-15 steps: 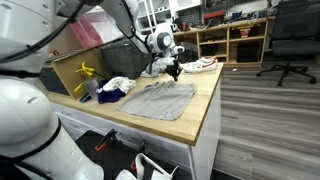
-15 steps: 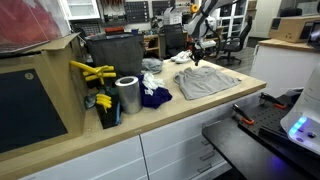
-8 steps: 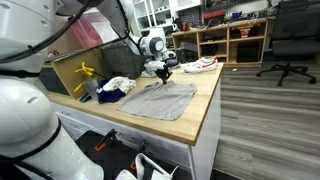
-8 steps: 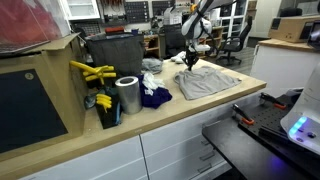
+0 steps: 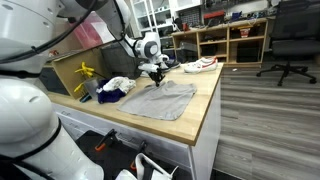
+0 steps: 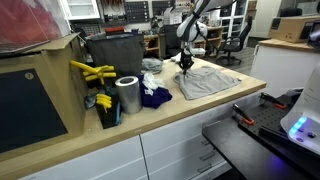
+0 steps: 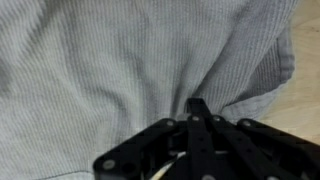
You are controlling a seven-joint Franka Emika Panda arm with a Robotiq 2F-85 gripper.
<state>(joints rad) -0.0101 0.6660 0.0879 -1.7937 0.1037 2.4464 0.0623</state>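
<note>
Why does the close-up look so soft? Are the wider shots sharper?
Wrist view: the grey cloth fills the frame, soft; the dark gripper is blurry. In an exterior view a white rounded shape looms out of focus; in an exterior view a bluish light glares.

Two exteriors, close wrist, shared cloth (image 5: 165, 98)

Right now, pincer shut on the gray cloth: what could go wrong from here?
1. The pincer rests shut on the gray cloth, holding no fold. Creases fan out from the tips, so the fabric may slip free under a pull.
2. In an exterior view the blue cloth and white cloth lie close beside the gray one, so dragging that way could bunch them together.
3. The tips sit low over the wooden counter and might scrape it.
</note>
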